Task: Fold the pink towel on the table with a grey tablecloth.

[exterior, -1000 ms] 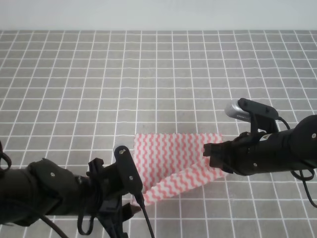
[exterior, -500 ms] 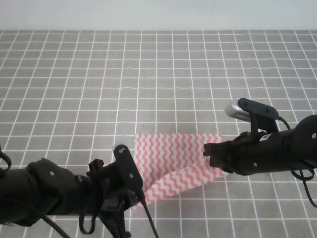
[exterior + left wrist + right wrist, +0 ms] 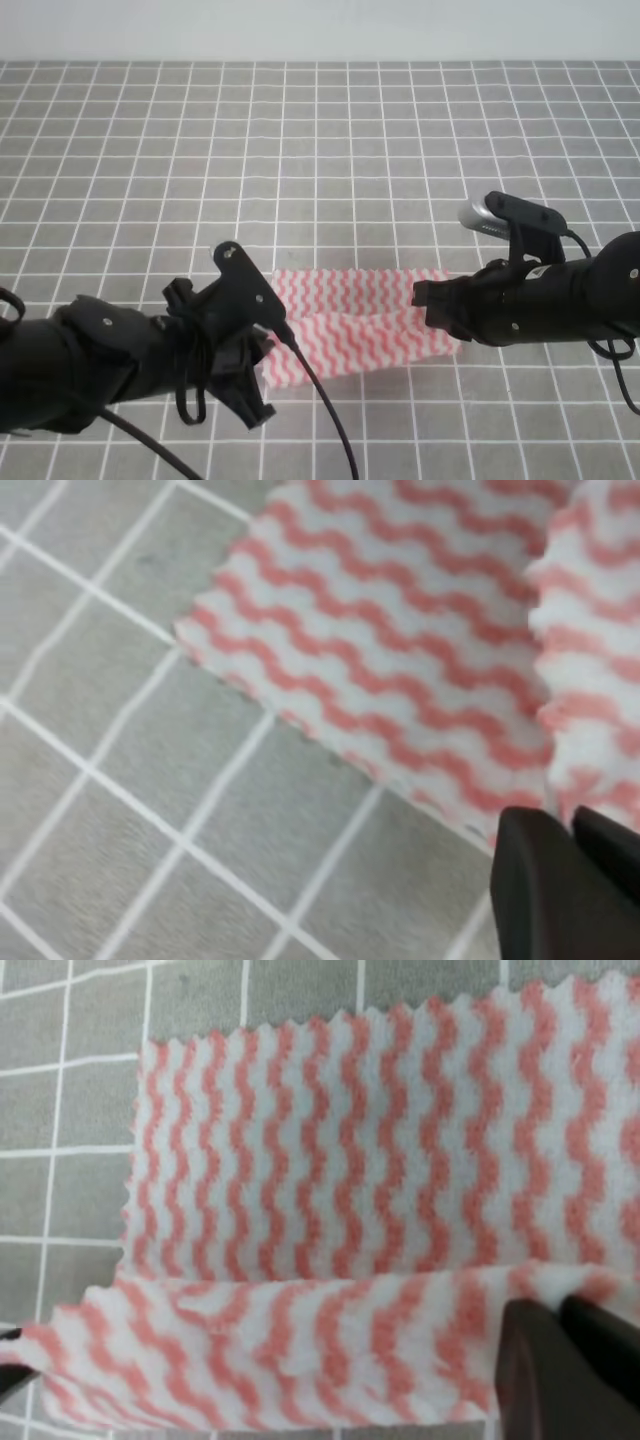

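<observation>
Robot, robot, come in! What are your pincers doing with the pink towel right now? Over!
Left pincer and right pincer each shut on a near corner of the pink towel. Near edge lifted, half folded. Nothing in the way on the grey tablecloth.

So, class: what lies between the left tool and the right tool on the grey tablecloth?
The pink towel, with its near edge lifted and folded over, spans from the left tool to the right tool; the exterior high view shows it.
</observation>
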### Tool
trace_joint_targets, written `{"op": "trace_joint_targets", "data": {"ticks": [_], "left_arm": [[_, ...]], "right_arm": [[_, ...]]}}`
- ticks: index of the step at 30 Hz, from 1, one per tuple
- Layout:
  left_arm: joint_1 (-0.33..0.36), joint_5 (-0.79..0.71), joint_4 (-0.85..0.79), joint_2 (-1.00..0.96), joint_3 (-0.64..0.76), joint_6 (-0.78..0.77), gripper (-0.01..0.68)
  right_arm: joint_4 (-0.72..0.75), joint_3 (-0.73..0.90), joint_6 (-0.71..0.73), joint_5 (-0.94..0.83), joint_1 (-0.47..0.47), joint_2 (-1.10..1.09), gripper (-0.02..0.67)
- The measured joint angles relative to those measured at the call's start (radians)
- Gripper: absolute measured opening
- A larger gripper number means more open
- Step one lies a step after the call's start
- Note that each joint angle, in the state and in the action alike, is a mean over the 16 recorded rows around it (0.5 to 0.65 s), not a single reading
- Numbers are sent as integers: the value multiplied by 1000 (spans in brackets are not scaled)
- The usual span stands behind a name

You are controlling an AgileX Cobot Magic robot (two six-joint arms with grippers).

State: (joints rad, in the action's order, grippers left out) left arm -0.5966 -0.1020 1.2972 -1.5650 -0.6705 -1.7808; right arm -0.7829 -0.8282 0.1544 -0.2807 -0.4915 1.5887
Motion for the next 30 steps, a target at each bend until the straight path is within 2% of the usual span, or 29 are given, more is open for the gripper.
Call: {"op": "trace_joint_targets", "data": {"ticks": [18, 30], "left_arm": [[0, 53, 5, -84, -97, -20, -2], [0, 80, 3, -111, -112, -48, -2]], "right_arm": [[-12, 0, -1, 17, 33, -2, -15], [-29, 0, -2, 33, 39, 31, -15]]}}
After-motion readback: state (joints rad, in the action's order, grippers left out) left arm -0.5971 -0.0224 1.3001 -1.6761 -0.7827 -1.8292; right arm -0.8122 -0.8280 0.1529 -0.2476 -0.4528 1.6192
